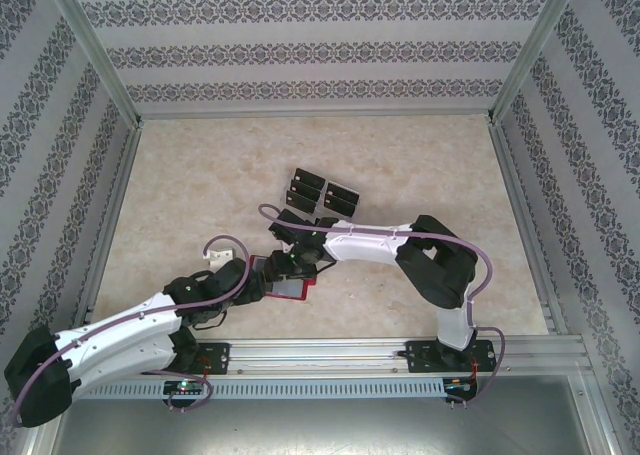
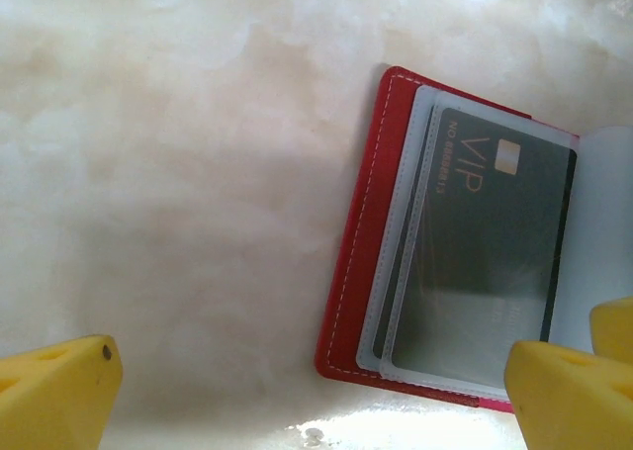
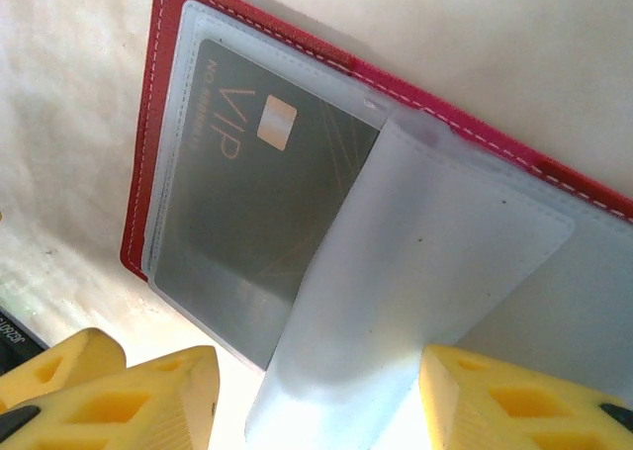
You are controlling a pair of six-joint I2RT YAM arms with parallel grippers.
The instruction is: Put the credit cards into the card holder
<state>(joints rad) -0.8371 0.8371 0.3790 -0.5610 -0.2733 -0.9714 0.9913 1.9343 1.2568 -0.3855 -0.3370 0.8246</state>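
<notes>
Hovering spread, our right pincer (image 3: 312, 396) may let the sleeve (image 3: 425, 262) flop shut; our left pincer (image 2: 307, 386), also spread, might shove the wallet (image 2: 354, 272).

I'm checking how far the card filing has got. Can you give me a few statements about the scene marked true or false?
1. The wallet lies open on the table. True.
2. A VIP card sits inside a clear sleeve of the wallet. True.
3. Every card is already in the wallet. False: loose black cards lie on the table beyond it.
4. The left tool is shut tight. False: its fingers stand wide apart.
</notes>
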